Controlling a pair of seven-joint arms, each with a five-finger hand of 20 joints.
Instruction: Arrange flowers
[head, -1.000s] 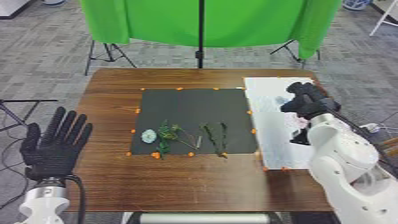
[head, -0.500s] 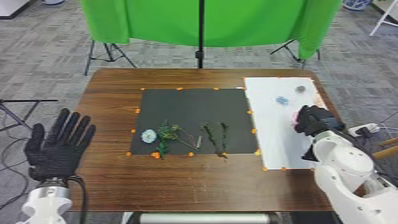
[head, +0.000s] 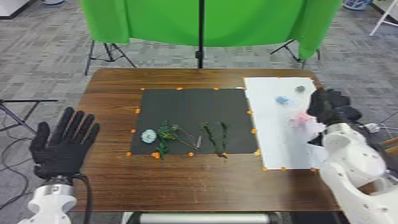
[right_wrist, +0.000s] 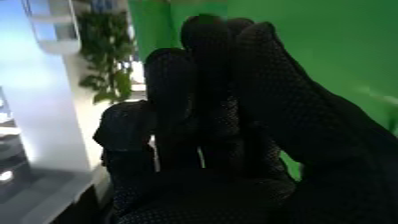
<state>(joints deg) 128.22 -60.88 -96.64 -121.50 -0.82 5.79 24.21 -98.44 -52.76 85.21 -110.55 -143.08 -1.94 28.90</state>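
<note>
Nearest you, the left hand (head: 62, 152) is held palm up above the worktop's height, just off its left edge, released, its fingers straight. Swung inward low, it could scatter the stems first.

Along the near edge of the dark mat (head: 191, 105), the leafy stem (head: 163, 143) and the thin branching stem (head: 178, 134) lie close together, with two longer green stems (head: 223, 136) to their right. Lift one carelessly and leaves may hook a neighbour and drag it along; thin stalks may also slip between your gloved fingers. The pale flower (head: 148, 136) sits just left of the leafy stem, where a clumsy grasp could nudge or crush it.

Toward the right edge, your right forearm (head: 351, 155) passes over the near part of the white sheet (head: 274, 135). Its bulk could hide a low contact from you. The pink flower (head: 302, 119) is just beside the right hand (head: 330, 106), which is nearly closed, fingers curled, nothing visible in its grasp. Lower it without clearance and the flower may be flattened or pushed over the edge.

Farther off, the blue flower (head: 282, 100) and, toward the far right corner, the grey flower (head: 300, 89) could be knocked by an overlong reach.
</note>
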